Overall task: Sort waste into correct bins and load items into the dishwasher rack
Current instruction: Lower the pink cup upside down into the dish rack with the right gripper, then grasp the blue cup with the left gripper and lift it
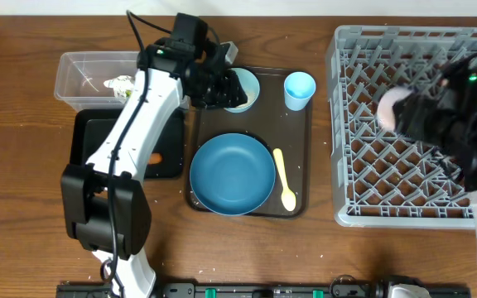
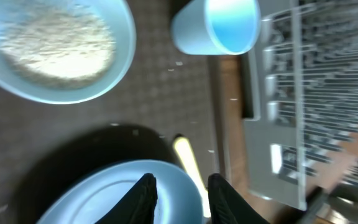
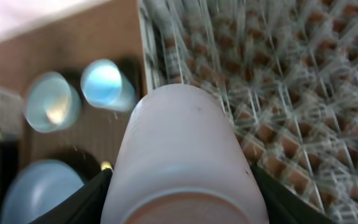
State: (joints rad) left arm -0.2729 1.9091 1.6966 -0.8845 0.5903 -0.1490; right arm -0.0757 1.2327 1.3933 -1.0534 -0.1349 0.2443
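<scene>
Plate [image 1: 232, 174]: large, round and blue, flat on the near half of the dark serving tray [image 1: 301, 136], towards its left side.
Spoon [image 1: 285, 180]: cream-yellow, on the tray just right of the plate, its wide end nearest.
Black bin [image 1: 85, 141]: left of the tray, partly under the left arm; an orange stick [image 1: 163, 157] shows at its right edge, mostly hidden.
Dishwasher rack [image 1: 363, 178]: light-grey pegged crate at the right of the table [image 1: 23, 190].
Right gripper [image 1: 404, 114]: over the rack's left part, fingers clenched on the pink cup [image 1: 387, 106], which lies sideways above the pegs; whether it touches them cannot be told.
Blue cup [image 1: 299, 89]: upright at the tray's far right corner.
Bowl [image 1: 247, 89]: pale blue, far on the tray, just left of the blue cup, holding white rice [image 2: 58, 37].
Left gripper [image 2: 182, 196]: above the bowl, fingers [image 2: 143, 194] released and apart, nothing between them.
Clear bin [image 1: 77, 70]: far left, beyond the black bin, with white tissue [image 1: 121, 84] at its right end.
</scene>
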